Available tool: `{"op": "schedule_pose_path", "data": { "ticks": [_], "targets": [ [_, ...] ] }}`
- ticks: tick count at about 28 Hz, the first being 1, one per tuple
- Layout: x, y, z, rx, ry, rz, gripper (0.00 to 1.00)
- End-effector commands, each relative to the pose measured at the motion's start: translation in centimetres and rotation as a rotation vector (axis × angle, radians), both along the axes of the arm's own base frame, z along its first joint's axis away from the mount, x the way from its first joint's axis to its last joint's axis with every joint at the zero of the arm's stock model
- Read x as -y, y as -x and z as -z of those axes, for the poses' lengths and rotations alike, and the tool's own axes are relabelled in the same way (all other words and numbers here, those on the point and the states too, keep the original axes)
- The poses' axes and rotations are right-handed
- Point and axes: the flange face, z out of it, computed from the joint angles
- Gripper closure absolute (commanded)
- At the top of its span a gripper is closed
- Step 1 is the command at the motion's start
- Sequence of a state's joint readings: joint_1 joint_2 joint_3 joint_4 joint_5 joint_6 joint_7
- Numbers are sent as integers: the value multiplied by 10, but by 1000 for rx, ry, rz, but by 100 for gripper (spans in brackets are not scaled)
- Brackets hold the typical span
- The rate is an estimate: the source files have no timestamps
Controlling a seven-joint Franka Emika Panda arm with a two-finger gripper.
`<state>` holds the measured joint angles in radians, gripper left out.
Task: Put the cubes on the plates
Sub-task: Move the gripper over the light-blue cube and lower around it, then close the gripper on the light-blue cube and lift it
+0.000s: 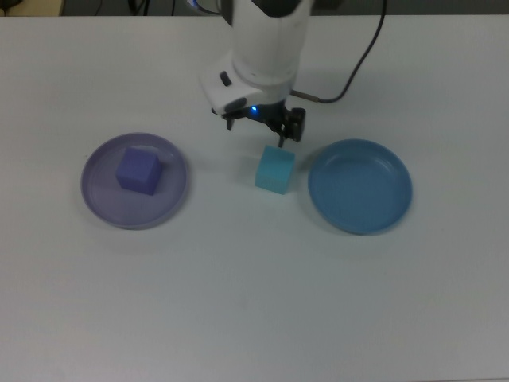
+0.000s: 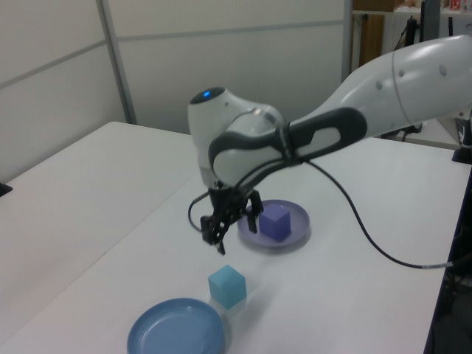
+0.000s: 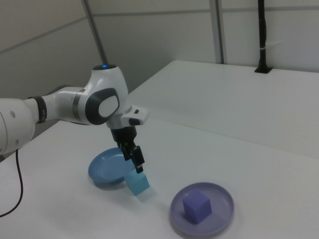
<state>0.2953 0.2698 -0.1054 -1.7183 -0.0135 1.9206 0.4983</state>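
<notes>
The purple-blue cube (image 1: 137, 170) (image 2: 274, 221) (image 3: 197, 205) lies on the pale lavender plate (image 1: 170, 199) (image 2: 296, 234) (image 3: 221, 199) at the top view's left. On the bare table stands the turquoise cube (image 1: 275, 169) (image 2: 226, 286) (image 3: 137, 183), just left of the empty blue plate (image 1: 360, 187) (image 2: 175, 330) (image 3: 103, 169) in the top view. My gripper (image 1: 263, 127) (image 2: 235, 231) (image 3: 136, 158) hangs open and empty a little above the turquoise cube, slightly behind it in the top view.
The arm's black cable (image 1: 350, 72) trails over the table behind the gripper. A white partition wall (image 2: 221, 66) stands beyond the table's far edge. The table's front half in the top view holds nothing else.
</notes>
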Motion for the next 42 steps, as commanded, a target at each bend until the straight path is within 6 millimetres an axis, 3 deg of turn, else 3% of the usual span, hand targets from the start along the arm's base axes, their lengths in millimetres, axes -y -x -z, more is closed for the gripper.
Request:
{"op": "schedule_pose_path", "data": {
  "ticks": [1, 12, 20, 22, 25, 26, 32, 36, 38, 42],
  "targets": [
    [-17, -4, 26, 27, 35, 48, 0],
    [-57, -9, 73, 43, 81, 33, 0],
    [-56, -10, 85, 28, 87, 28, 0],
    [-54, -10, 87, 25, 90, 26, 14],
    [-52, -11, 87, 25, 91, 26, 86],
    [-52, -11, 87, 25, 89, 26, 100],
    [-52, -12, 83, 30, 86, 34, 100],
    [-50, -14, 61, 55, 72, 47, 100],
    [-50, -13, 40, 82, 56, 51, 100],
    [-51, -10, 25, 78, 52, 57, 100]
  ]
}}
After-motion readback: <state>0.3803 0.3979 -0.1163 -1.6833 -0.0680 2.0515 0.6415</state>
